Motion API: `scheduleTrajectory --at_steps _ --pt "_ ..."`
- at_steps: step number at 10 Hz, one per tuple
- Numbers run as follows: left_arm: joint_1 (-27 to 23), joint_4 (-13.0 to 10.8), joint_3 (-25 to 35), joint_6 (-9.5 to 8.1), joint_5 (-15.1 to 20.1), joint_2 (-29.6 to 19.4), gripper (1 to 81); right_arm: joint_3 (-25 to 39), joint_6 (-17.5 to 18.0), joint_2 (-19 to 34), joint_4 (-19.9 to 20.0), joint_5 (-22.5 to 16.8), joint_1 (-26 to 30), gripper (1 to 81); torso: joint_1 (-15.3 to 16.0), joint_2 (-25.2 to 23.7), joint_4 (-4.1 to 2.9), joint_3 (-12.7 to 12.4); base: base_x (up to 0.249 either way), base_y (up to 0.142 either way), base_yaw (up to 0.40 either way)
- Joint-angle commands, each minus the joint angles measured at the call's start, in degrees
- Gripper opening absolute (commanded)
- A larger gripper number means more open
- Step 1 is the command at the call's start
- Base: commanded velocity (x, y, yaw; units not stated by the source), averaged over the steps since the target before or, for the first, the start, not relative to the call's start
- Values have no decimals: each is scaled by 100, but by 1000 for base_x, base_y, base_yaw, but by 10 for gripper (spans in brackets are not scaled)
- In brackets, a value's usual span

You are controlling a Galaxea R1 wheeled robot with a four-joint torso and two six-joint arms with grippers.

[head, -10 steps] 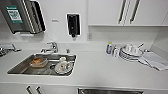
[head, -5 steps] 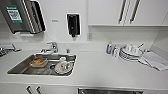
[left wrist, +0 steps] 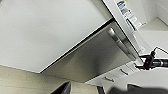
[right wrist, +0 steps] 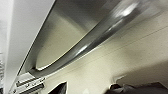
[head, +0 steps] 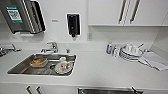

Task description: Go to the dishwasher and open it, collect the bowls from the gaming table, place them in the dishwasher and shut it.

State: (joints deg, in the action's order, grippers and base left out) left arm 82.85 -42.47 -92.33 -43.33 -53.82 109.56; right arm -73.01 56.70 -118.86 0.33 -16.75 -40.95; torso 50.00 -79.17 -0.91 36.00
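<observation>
Standing before the kitchen counter, the robot is at the first step, opening the dishwasher. Its steel front sits shut under the counter, between white cabinet fronts, and the bar handle shows very close in the right wrist view. Whether the fingers of either gripper are open or closed, I cannot tell. The next move probably needs a firm hold on this handle. Compared with the earlier head pictures, nothing on the counter has shifted; the sink and plates lie the same.
</observation>
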Motion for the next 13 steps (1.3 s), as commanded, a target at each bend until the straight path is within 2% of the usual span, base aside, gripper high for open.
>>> scheduleTrajectory --at_steps 1,2,6,10,13 --pt "-291 -130 -4 17 -23 -320 811 -274 850 79 -24 -408 723 811 0 0 0 0 0 0 0" --pt "-291 -130 -13 17 -23 -320 811 -274 1026 96 -24 -373 740 811 0 0 0 0 0 0 0" --pt "-291 -139 -66 17 -32 -276 811 -213 1326 96 -24 -329 995 811 0 0 0 2 0 0 0" --pt "-291 -139 -83 17 -32 -259 811 -353 1335 -114 -147 -329 935 811 0 0 0 2 0 0 0" --pt "-291 -208 -101 17 -41 -258 811 -687 1335 -439 -165 -320 732 811 0 0 0 2 0 0 0"
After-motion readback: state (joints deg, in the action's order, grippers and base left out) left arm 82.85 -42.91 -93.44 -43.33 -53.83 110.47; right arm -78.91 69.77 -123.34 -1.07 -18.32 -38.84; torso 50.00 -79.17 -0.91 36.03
